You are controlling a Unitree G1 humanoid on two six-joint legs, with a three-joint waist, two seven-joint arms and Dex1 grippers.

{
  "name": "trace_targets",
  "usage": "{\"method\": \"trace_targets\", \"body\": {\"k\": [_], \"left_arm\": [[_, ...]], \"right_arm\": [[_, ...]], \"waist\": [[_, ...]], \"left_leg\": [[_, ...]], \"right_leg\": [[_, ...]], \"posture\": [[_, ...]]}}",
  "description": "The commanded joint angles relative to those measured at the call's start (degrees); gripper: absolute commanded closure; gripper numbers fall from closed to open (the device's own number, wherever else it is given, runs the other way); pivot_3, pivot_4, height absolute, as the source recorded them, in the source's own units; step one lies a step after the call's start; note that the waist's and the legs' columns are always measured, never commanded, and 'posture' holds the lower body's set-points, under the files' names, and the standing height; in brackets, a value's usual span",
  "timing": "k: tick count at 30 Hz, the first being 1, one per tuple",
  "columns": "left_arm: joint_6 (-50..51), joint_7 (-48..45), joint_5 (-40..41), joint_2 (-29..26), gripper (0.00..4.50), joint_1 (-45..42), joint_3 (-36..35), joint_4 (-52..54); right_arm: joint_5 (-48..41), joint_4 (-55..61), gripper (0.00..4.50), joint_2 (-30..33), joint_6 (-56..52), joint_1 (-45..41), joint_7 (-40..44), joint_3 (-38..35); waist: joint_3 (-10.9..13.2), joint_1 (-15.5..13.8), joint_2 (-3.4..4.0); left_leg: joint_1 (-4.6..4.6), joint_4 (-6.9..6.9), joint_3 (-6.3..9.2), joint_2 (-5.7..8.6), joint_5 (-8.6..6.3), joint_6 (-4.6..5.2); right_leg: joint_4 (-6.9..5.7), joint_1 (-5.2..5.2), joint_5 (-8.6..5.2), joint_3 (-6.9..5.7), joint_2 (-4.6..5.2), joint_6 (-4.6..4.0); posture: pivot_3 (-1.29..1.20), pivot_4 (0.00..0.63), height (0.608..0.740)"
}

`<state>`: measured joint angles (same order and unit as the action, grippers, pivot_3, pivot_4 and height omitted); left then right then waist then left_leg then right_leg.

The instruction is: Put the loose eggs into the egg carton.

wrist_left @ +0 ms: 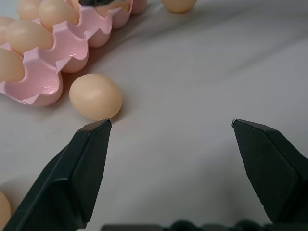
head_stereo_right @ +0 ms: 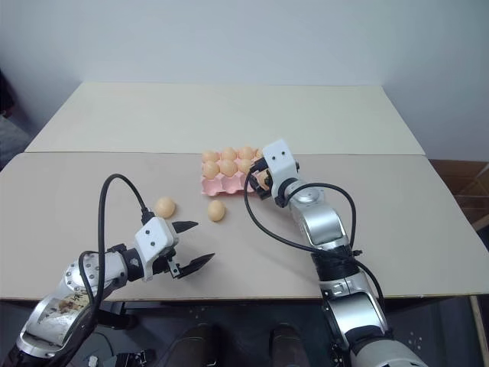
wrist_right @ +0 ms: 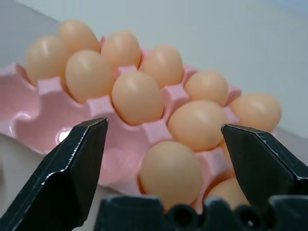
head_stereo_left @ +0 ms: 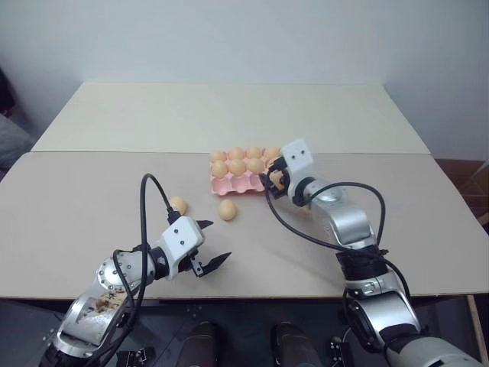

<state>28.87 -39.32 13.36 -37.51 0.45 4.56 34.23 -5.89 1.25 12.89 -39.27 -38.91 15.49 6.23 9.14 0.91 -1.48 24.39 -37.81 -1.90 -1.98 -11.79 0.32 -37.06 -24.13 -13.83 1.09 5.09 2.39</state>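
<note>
One pink egg carton (head_stereo_left: 229, 183), two loose eggs (head_stereo_left: 227, 209) on the table (head_stereo_left: 92, 199), two tools.

Two beige tables (head_stereo_left: 114, 206) butted together along a straight seam, the farther table (head_stereo_left: 229, 115) meeting a plain pale wall (head_stereo_left: 244, 38), with dark floor (head_stereo_left: 474, 183) at right.

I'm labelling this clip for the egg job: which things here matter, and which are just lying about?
For the job: loose egg; second loose egg; egg carton, partly filled; left gripper and right gripper, both open.
Lying about: rear table; grey thing off the table's left edge.
</note>
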Motion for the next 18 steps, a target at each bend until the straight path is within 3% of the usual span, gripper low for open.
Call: {"method": "trace_targets", "body": {"k": [1, 9, 18], "left_arm": [[-0.4, 0.8, 0.2, 0.1, 0.14, 0.6, -1.0, 2.2], [-2.9, 1.4, 1.6, 3.4, 0.14, 1.2, -1.9, 1.9], [-4.3, -2.0, 3.1, 2.8, 0.14, 0.2, -1.0, 0.3]], "right_arm": [[-4.7, 13.6, 0.04, 1.5, -2.8, 2.4, 1.6, -5.7], [-12.7, 39.9, 0.04, 6.0, -1.2, 26.0, 7.0, -9.2], [-14.5, 45.3, 0.04, 1.0, 15.8, 51.6, 8.2, -12.0]], "waist": [[0.0, -0.2, 0.0], [0.0, -0.2, 0.0], [0.0, -0.4, -0.01]], "left_leg": [[0.01, 0.0, 0.01, 0.0, 0.0, 0.0], [-0.02, 0.0, 0.04, 0.0, 0.0, 0.0], [-0.12, 0.0, 0.05, -0.06, 0.0, -0.01]], "right_leg": [[0.0, 0.0, 0.0, -0.01, 0.0, 0.0], [0.05, 0.1, -0.01, -0.13, 0.05, 0.01], [0.06, 0.16, -0.06, -0.08, -0.03, 0.01]], "posture": [[0.0, 0.15, 0.74], [0.0, 0.15, 0.74], [0.0, 0.15, 0.74]]}}
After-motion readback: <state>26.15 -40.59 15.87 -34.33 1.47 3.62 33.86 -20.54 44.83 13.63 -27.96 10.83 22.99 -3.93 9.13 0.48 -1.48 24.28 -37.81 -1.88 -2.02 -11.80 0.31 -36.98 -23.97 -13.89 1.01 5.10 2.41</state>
